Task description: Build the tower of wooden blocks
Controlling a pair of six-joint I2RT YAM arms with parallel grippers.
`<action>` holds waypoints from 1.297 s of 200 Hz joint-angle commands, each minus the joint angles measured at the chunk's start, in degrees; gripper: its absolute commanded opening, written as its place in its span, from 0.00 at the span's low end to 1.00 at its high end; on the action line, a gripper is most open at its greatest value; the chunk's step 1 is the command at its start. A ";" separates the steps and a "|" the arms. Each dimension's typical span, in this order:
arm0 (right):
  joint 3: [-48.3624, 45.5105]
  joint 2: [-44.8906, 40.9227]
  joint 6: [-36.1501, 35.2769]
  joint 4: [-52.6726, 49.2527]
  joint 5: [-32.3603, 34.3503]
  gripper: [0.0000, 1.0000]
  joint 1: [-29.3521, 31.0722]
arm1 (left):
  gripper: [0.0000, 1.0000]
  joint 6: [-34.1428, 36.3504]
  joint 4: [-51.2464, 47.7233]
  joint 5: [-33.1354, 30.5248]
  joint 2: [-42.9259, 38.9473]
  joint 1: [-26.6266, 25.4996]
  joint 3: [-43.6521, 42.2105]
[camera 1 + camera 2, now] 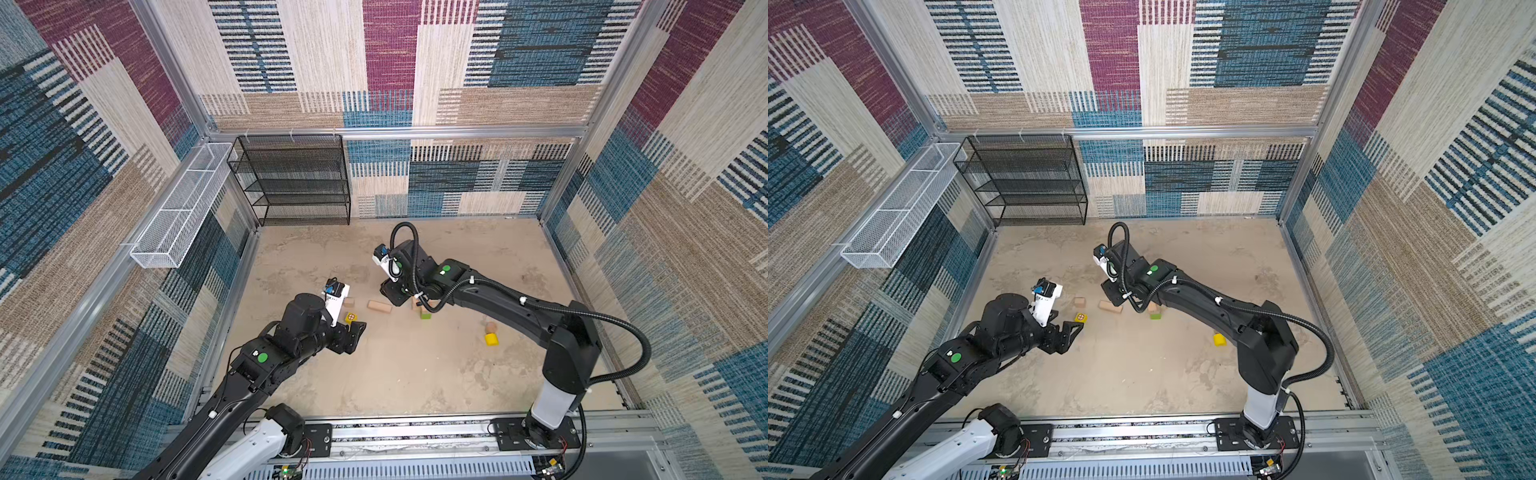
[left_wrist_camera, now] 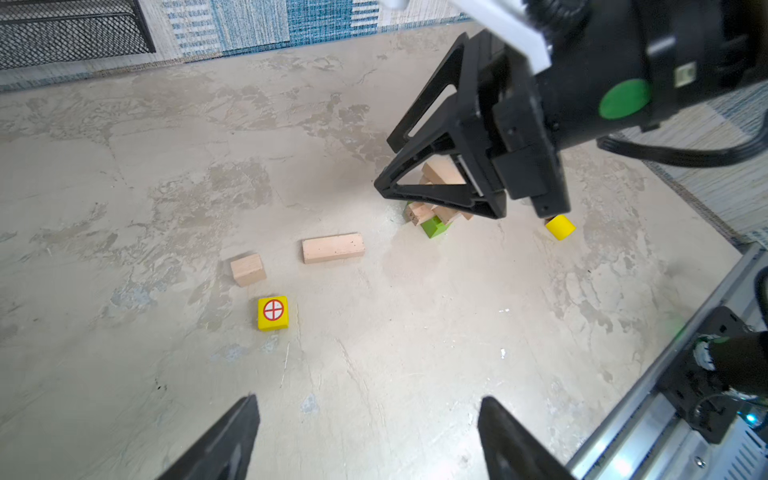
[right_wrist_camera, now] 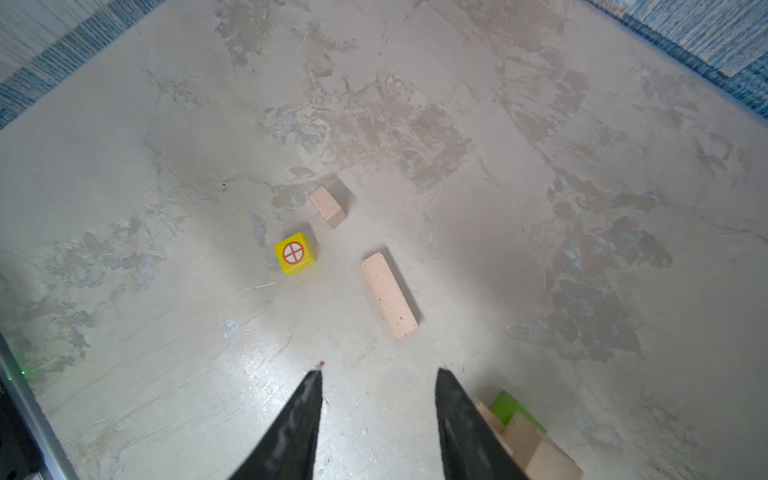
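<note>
While the right jaws hang part-open and empty just beside the tower (image 3: 527,439), the loose brick (image 3: 388,295) lies on the counter (image 3: 166,374) just ahead, long axis pointing roughly away from them. The left jaws, wide and empty, sit farther off.

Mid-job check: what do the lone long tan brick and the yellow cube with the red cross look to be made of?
Long tan brick: looks like bare, unpainted wood with a matte finish; pale grain and small dark specks show on its faces.
Yellow cube: smooth, opaque yellow paint with a red crossed circle on a white disc on top. No grain shows, so it is probably wood underneath, but that is uncertain.
</note>
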 commanded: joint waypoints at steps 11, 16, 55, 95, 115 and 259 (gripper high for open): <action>3.59 3.97 0.32 -1.85 0.74 0.49 0.02 | 0.90 1.55 -0.79 -5.74 -0.19 0.01 0.31; 4.08 4.53 0.53 -1.96 0.41 0.49 0.02 | 0.90 1.55 -0.93 -6.48 -0.20 0.01 0.29; 5.58 5.98 2.43 -1.83 -0.02 0.51 0.13 | 0.92 2.06 -0.85 -8.97 0.04 0.19 0.21; 5.16 4.91 3.72 -0.10 -1.48 0.52 0.13 | 0.92 1.98 0.03 -4.99 1.77 3.46 0.38; 5.56 4.73 3.62 0.18 -3.26 0.52 0.13 | 0.91 1.49 0.52 -1.06 2.79 7.41 0.77; 3.39 0.27 3.18 -3.40 -2.33 0.64 0.13 | 0.87 -0.56 1.09 8.30 7.93 17.06 1.61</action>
